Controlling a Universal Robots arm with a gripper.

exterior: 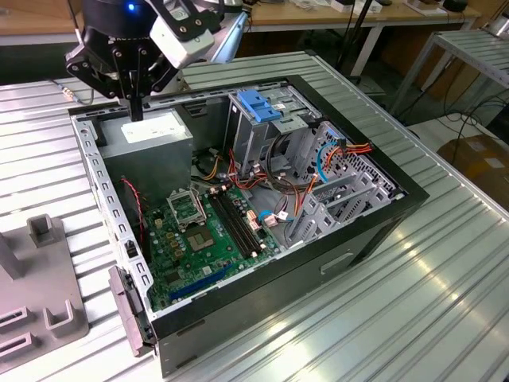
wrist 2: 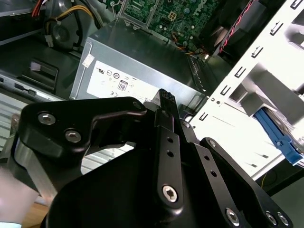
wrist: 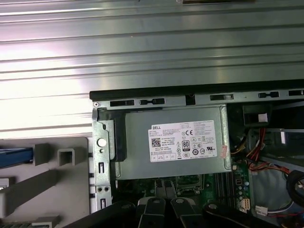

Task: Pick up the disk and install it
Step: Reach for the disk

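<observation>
The gripper (exterior: 136, 111) hangs just above the power supply (exterior: 155, 135), jaws pressed together and pinching nothing. The disk is not plainly made out. A blue strip (wrist: 14, 156) on the grey fixture (wrist: 52, 183), beyond the case wall from the power supply, may be its side rail, though I cannot tell.

The risks, as I judge them:
- A descent here would drive the closed jaws into the power supply's lid.
- Jaws kept together cannot straddle the disk.
- The loose cables (exterior: 208, 169) between the power supply and the drive cage (exterior: 258, 107) could snag a disk going in.
</observation>
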